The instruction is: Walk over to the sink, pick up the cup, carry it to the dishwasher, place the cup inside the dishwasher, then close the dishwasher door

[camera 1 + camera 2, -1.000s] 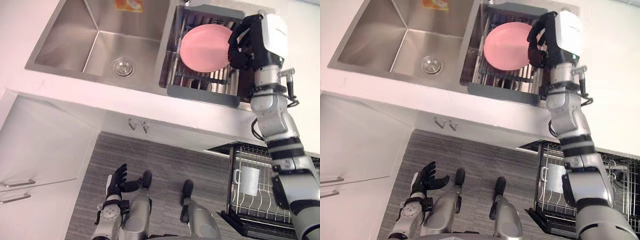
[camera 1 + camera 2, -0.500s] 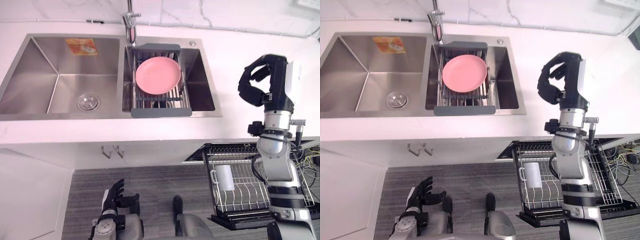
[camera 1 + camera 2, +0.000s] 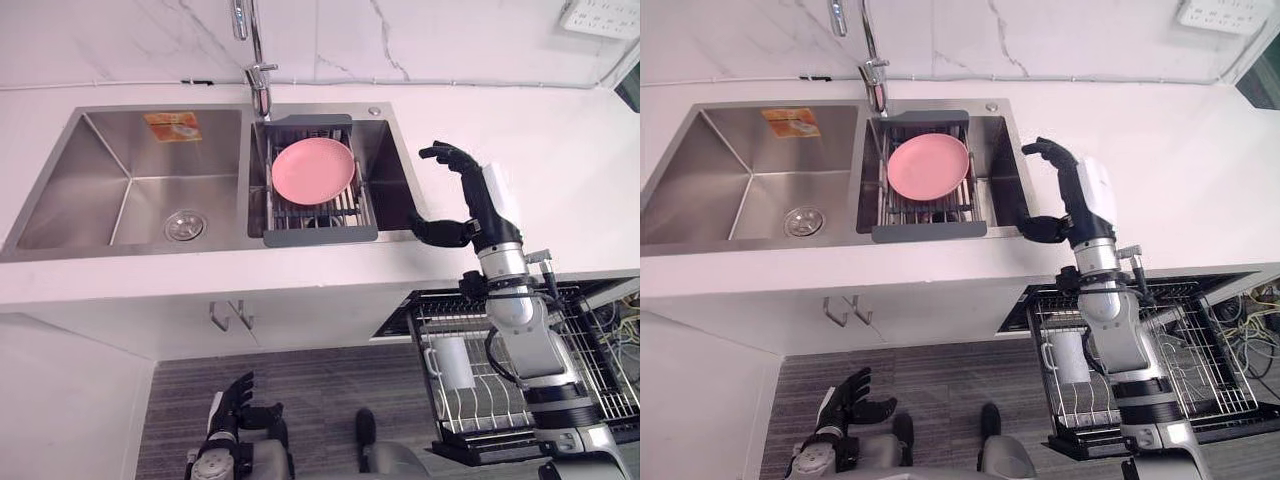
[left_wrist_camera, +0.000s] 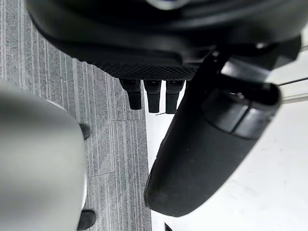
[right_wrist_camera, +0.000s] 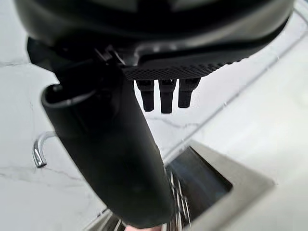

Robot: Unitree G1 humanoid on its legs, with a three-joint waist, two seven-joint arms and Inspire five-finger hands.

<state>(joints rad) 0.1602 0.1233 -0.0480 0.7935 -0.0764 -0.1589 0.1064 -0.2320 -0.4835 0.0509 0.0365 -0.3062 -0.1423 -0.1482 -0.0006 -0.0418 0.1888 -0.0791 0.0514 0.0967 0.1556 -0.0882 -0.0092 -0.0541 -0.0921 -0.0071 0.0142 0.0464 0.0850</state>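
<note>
Cup (image 3: 456,362) sits in dishwasher rack (image 3: 503,396), well below spread-fingered right hand (image 3: 476,212).

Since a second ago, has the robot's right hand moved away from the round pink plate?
Yes. The right hand was against the round pink plate; now it hovers open at the right rim of the steel sink, apart from the plate.
</note>
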